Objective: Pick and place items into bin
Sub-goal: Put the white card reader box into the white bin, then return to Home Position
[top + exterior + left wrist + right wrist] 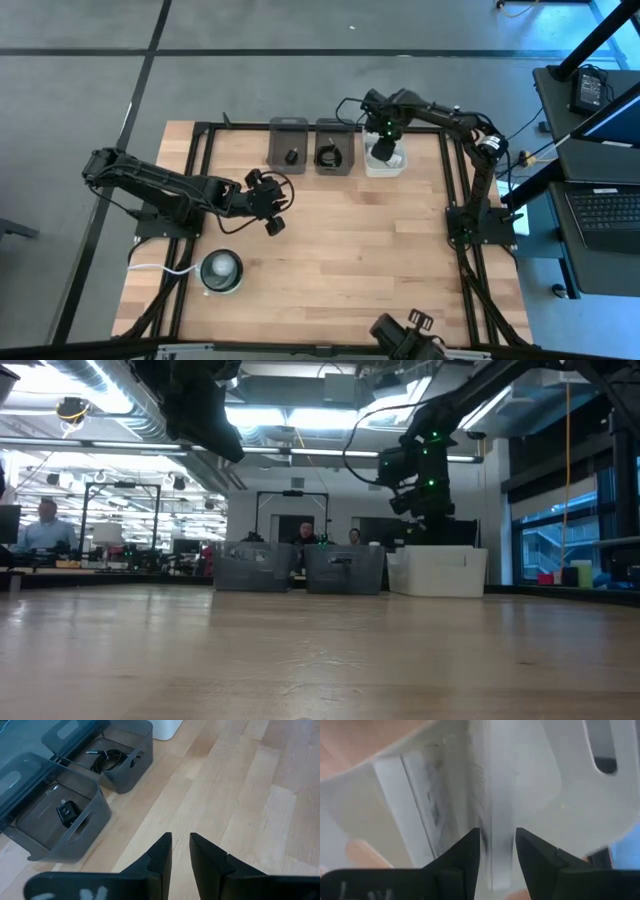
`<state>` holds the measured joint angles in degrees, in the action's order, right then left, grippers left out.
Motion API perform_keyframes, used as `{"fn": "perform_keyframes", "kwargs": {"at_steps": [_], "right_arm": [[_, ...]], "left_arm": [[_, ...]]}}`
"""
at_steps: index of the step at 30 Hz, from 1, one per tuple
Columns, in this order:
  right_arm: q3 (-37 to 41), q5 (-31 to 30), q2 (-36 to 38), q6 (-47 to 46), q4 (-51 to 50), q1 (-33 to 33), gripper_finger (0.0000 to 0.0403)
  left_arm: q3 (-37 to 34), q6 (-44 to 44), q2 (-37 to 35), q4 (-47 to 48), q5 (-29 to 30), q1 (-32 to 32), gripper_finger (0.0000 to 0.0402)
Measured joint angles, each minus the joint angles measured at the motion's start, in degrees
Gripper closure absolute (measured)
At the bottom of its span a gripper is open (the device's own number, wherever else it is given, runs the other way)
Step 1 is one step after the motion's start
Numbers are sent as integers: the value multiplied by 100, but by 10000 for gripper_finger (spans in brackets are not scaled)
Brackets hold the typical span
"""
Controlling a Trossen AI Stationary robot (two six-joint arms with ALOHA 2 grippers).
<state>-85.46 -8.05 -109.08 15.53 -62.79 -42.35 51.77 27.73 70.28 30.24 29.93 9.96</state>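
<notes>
My right gripper [382, 138] hangs over the white bin [390, 163] at the table's far edge, shut on a flat white packet [496, 815]. A second white packet with dark print [427, 807] leans against the wall inside that bin. The tiny black block [66, 813] lies in the left grey bin [288, 145]. The coiled black cable [107, 760] lies in the grey bin beside it [333, 147]. My left gripper [272, 222] hovers over bare table left of centre, partly open and holding nothing. My right gripper pinches the white packet by its upper edge [497, 837] between the two fingers. The fingers come from above, pointing down into the white bin. The packet stands on edge below the fingers, inside the bin; whether its lower end rests on the bin floor is hidden.
A round grey-white disc with a white cord [222, 270] sits near the table's near-left corner. The three bins stand in a row along the far edge. Bare wood [360, 250] spreads across the middle and right. People sit in the room beyond the table [305, 535].
</notes>
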Motion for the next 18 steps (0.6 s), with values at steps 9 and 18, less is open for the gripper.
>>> {"fn": "perform_keyframes", "kwargs": {"at_steps": [9,18], "right_arm": [[-817,-44,-2,-22,-774,-2,272],[-1809,1451,590,-500,-996,49,272]], "left_arm": [[0,0,2,0,-164,2,336],[4,-73,-141,295,-101,-95,336]]}}
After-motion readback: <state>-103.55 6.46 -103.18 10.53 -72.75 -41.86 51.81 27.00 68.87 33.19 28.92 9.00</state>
